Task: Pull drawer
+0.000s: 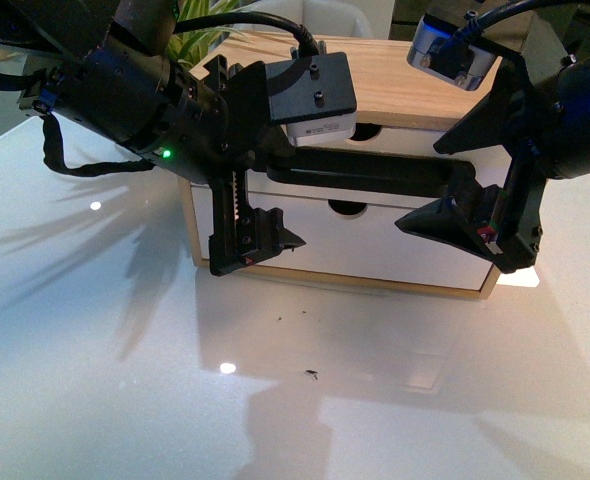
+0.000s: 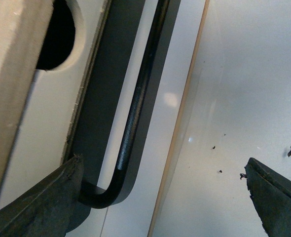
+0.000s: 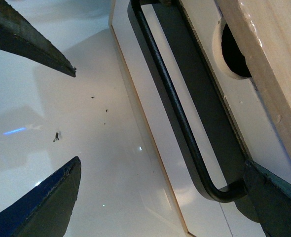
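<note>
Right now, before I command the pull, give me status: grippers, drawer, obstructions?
Left gripper open, straddling one end of the handle. Right gripper open, straddling the other end. Drawer looks shut. Small specks on the table, no obstacle seen.

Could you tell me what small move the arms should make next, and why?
Probably shut both grippers on the black bar handle. The left gripper and right gripper are each open, straddling one end of the bar without clamping it, so pulling now would likely not move the drawer.
</note>
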You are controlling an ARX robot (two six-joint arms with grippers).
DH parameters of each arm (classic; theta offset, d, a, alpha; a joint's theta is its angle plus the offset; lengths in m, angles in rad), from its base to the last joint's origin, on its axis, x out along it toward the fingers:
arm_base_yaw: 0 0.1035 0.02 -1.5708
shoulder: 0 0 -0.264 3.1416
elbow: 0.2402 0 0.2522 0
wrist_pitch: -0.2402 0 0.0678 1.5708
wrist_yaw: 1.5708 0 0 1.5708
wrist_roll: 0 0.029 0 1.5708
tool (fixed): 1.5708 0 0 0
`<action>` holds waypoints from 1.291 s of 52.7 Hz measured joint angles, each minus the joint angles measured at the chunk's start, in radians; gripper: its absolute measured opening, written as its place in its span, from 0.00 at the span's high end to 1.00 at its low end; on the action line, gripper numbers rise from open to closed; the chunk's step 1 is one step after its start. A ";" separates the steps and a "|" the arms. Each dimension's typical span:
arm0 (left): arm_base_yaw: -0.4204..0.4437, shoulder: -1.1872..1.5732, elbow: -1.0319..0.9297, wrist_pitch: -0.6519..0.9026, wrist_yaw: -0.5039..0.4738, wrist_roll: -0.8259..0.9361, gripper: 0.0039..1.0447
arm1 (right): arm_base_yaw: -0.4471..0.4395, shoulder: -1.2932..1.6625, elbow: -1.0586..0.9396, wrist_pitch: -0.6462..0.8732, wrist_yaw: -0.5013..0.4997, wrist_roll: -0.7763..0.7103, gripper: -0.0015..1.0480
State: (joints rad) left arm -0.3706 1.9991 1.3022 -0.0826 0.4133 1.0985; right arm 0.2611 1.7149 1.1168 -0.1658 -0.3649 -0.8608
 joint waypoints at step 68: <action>-0.007 0.031 0.027 -0.045 0.002 0.072 0.07 | 0.021 0.172 0.062 0.066 0.002 0.016 0.09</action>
State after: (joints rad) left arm -0.3775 2.0304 1.3293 -0.1276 0.4152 1.1709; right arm 0.2817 1.8870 1.1790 -0.1001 -0.3634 -0.8444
